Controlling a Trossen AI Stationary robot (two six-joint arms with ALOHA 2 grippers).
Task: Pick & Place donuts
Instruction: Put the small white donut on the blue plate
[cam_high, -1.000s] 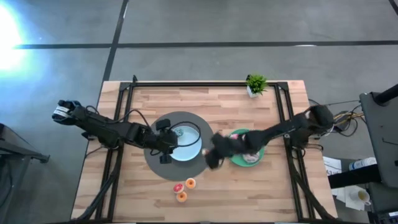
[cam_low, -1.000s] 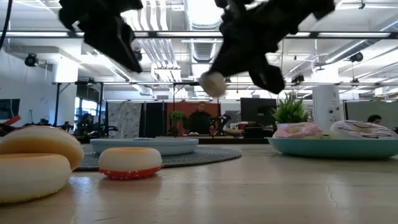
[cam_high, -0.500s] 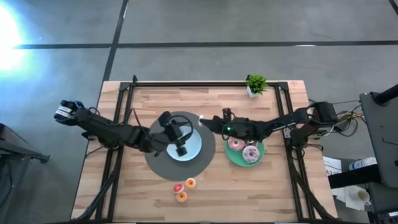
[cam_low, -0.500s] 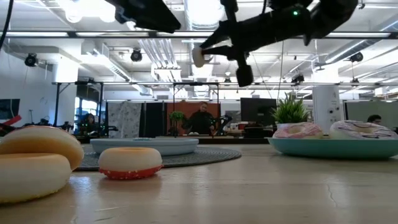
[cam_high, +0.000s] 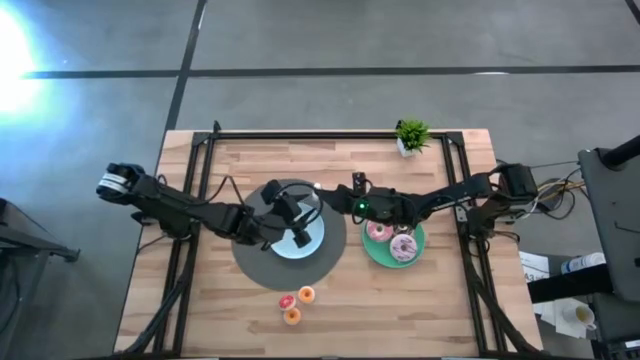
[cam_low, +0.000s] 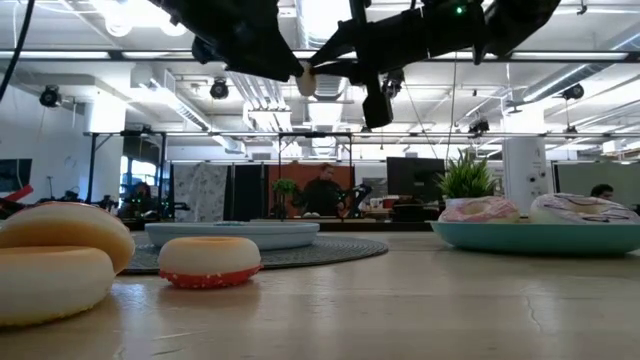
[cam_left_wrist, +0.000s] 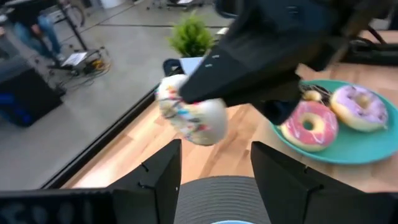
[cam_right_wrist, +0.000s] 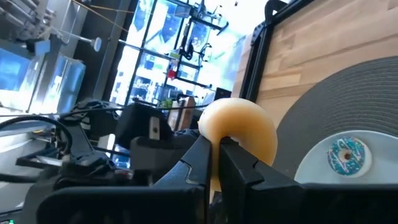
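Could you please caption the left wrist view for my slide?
Right gripper holds a sprinkled donut before the open left gripper; three donuts sit on the green plate.

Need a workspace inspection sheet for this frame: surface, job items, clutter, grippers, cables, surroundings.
Surface: wooden table, grey mat.
Job's things: sprinkled white donut held aloft; blue mini donut on light-blue plate; three donuts on green plate; three minis at front edge.
Clutter: potted plant.
Grippers: right gripper shut on donut; left gripper open, facing it.
Cables: bundle at right arm base.
Surroundings: person behind.
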